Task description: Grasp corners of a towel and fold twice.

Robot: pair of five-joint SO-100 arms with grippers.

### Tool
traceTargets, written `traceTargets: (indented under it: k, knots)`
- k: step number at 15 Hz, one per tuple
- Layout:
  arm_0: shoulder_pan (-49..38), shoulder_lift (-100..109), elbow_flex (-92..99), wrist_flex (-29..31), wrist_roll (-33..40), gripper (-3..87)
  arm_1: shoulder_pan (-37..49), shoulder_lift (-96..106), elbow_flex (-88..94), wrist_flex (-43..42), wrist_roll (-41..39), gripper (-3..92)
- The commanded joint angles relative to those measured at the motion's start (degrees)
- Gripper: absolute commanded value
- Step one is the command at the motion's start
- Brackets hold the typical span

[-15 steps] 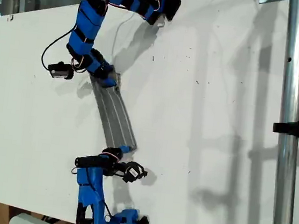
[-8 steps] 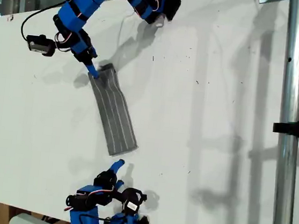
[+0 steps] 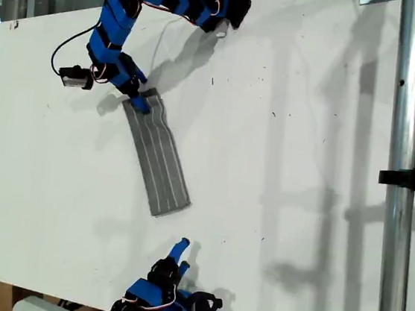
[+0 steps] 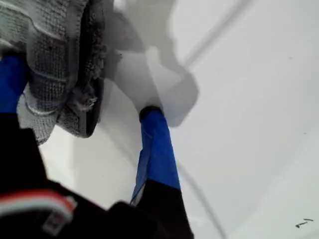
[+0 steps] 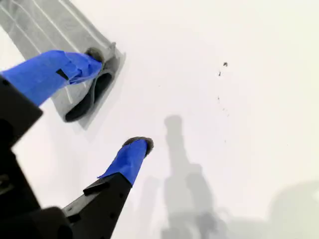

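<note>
Both fingers (image 4: 155,149) of my first gripper (image 3: 139,101) stand apart. One presses against the bunched end of the towel (image 3: 158,157). The other rests on the bare white table (image 3: 307,137) just beside the cloth, so nothing is pinched between them. Seen from my first wrist camera, that end of the towel is rumpled into thick layers with a rough, frayed-looking edge.

My second gripper (image 3: 183,254) is also spread wide and grips nothing. It is close to the towel's other end but clear of it. My second wrist camera shows that end folded over in several layers, with a dark gap between the plies.

The towel is a thin grey cloth with fine white parallel stripes running along its length. It is folded into a long, narrow strip and lies flat on the table. In the exterior view it runs diagonally from upper left, at my first gripper, down to the right toward my second gripper.

A few small dark marks (image 5: 225,64) dot the tabletop, too small to read. A metal pole (image 3: 397,185) stands at the exterior view's right, well apart from the towel.
</note>
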Motion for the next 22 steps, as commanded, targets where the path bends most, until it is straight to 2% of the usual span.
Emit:
traceTargets:
  k: [1, 2, 3, 6, 7, 9, 13, 14, 16, 18, 20, 22]
  knots:
    - [4.1, 9.4, 6.1, -3.7, -2.4, 24.4, -5.0, -1.6, -6.1, -0.4, -0.2, 37.0]
    - [5.2, 10.7, 7.9, -5.3, -3.1, 24.1, -7.2, -2.0, -7.2, -0.5, 0.8, 19.4]
    - [5.8, 11.0, 8.6, -6.1, -3.5, 24.0, -9.6, -2.0, -8.0, -0.7, 1.2, 11.0]
    - [5.6, 13.1, 9.7, -6.2, -2.7, 23.3, -16.2, -0.9, -10.5, 0.9, 3.6, -0.2]
    - [5.5, 15.2, 10.6, -6.2, -2.5, 22.8, -17.1, 0.8, -10.0, 2.2, 4.9, -0.2]
    - [5.8, 19.4, 12.8, -6.4, -2.1, 21.6, -15.3, 6.3, -7.6, 12.6, 10.0, -0.2]
    - [6.2, 24.0, 18.5, -10.3, 0.2, 19.7, -9.9, 37.2, 14.6, 30.7, 23.7, -0.3]
    - [6.4, 26.1, 20.3, -11.3, 0.8, 19.2, -10.0, 43.6, 18.5, 35.3, 28.3, -0.3]
    - [6.4, 36.1, 26.3, -12.6, 2.1, 17.8, -16.3, 49.7, 21.2, 42.0, 40.1, -0.3]
    - [6.9, 50.4, 34.2, -11.2, 3.4, 15.4, -20.9, 53.6, 21.6, 42.0, 46.2, -0.3]
    - [7.7, 50.0, 35.8, -11.9, 3.7, 12.8, -27.0, 57.8, 18.6, 33.9, 46.9, -0.3]
    - [7.5, 50.0, 38.5, -13.4, 4.0, 11.1, -31.1, 51.7, 12.6, 25.1, 46.5, -0.3]
